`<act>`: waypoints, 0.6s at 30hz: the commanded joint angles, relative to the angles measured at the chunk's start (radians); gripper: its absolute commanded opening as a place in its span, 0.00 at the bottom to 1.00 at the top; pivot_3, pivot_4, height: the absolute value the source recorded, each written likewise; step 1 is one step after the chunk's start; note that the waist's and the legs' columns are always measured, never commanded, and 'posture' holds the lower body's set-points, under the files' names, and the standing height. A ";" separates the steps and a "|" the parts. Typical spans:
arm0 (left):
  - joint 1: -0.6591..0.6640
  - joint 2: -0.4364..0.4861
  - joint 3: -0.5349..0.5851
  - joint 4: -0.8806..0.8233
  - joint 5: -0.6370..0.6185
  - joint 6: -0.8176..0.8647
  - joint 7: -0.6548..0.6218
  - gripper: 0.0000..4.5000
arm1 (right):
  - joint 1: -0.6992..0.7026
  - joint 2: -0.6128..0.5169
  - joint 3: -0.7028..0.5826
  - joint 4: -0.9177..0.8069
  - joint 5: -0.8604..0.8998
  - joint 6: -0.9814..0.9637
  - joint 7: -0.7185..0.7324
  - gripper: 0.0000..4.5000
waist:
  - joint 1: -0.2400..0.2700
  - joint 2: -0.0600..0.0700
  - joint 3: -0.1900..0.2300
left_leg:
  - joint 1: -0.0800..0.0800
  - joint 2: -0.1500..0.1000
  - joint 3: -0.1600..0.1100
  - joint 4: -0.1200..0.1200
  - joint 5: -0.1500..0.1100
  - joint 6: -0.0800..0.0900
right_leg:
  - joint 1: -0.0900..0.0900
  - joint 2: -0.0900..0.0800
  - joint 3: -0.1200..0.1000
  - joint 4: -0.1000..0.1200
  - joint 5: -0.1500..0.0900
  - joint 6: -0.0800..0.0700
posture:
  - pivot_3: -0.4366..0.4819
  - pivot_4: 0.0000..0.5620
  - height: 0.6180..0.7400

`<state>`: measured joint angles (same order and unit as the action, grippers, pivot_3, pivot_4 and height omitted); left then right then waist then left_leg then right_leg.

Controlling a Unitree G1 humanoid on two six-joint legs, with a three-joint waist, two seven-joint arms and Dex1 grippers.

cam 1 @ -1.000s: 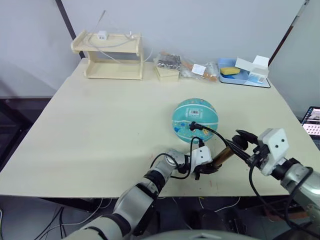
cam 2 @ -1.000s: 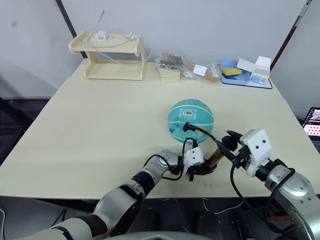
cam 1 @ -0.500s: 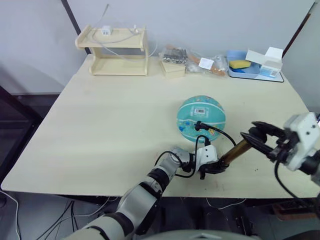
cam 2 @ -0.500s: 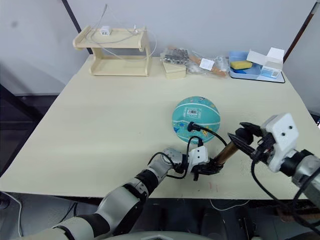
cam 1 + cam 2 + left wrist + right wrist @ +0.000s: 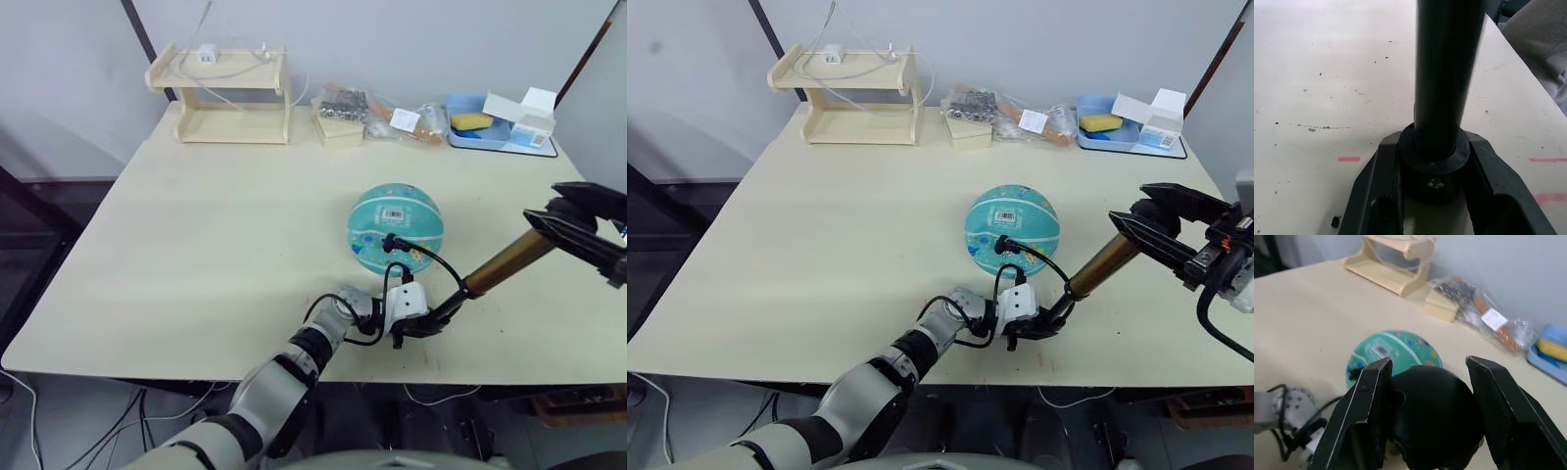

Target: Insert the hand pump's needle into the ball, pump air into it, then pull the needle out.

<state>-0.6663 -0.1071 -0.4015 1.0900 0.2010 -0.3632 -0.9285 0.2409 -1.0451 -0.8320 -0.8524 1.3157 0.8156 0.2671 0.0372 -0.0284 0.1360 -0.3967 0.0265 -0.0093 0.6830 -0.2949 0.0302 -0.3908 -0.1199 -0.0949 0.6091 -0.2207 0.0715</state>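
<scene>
— Amber-gold is showing along the hand pump [image 5: 1095, 273]; which way is its long axis being pointed?

— It is being held slantwise over the pale wooden table [image 5: 823, 235]. The black base cap is sitting low near the front edge, and the cylinder is rising from there toward the robot's right and away from the table top, ending at the black T-handle [image 5: 1432, 418].

— How is it being gripped?

— The base cap is being clamped between the fingers of the left gripper [image 5: 1031, 328], seen closed around it in the left wrist view. The handle is being grasped by the right gripper [image 5: 1156, 223], whose two black fingers [image 5: 1364, 416] are pressed against either side of it.

— And the ball?

— The teal ball [image 5: 1012, 230] is lying round on the table, just beyond the left gripper, white label facing up. The thin black hose [image 5: 1043, 260] is being looped from the pump's base up to the near side of the ball, where its black fitting is seated against the skin. The needle itself is too small to be made out.

— What room is being left around it?

— Open table is lying to the robot's left of the ball and behind it. A wooden rack [image 5: 844, 94], a small wooden block [image 5: 969, 136], some plastic bags [image 5: 1024, 119] and a blue tray [image 5: 1117, 132] are being kept well apart along the far edge. The pump's base is close to the front edge, and the right gripper is hanging over the table's right side.
</scene>
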 commanded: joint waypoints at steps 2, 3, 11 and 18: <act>0.045 0.033 -0.020 0.102 0.046 0.053 0.015 0.24 | 0.090 0.117 0.445 0.012 -0.333 -0.078 0.053 0.43 | -0.003 -0.004 -0.005 | 0.002 0.001 0.000 0.000 0.000 0.000 | 0.001 0.000 0.000 0.000 0.000 0.000 | 0.48 0.27 1.00; 0.045 0.035 -0.018 0.102 0.045 0.053 0.014 0.24 | 0.093 0.145 0.534 0.038 -0.394 -0.108 0.065 0.43 | -0.007 -0.009 -0.008 | 0.003 0.001 -0.002 0.000 0.000 0.000 | 0.002 0.000 0.000 0.000 -0.001 -0.001 | 0.48 0.27 1.00; 0.049 0.048 -0.014 0.091 0.042 0.053 0.010 0.24 | 0.096 0.324 0.898 0.245 -0.771 -0.314 0.158 0.43 | -0.023 -0.012 -0.022 | 0.018 0.013 -0.003 -0.002 -0.004 -0.006 | 0.014 0.004 -0.001 0.000 -0.003 -0.004 | 0.48 0.27 1.00; 0.049 0.042 -0.016 0.072 0.041 0.064 -0.005 0.24 | 0.000 0.275 0.583 0.019 -0.575 -0.244 0.130 0.43 | -0.020 -0.004 -0.017 | 0.017 0.014 -0.003 -0.002 -0.002 -0.004 | 0.013 0.005 -0.001 -0.001 -0.003 -0.004 | 0.48 0.27 1.00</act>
<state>-0.6579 -0.0885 -0.3927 1.0960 0.2024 -0.3620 -0.9210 0.2462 -0.7556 -0.1913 -0.7614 0.6327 0.5259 0.3684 0.0170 -0.0323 0.1194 -0.3808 0.0387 -0.0126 0.6812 -0.2972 0.0267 -0.3786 -0.1164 -0.0956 0.6081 -0.2236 0.0677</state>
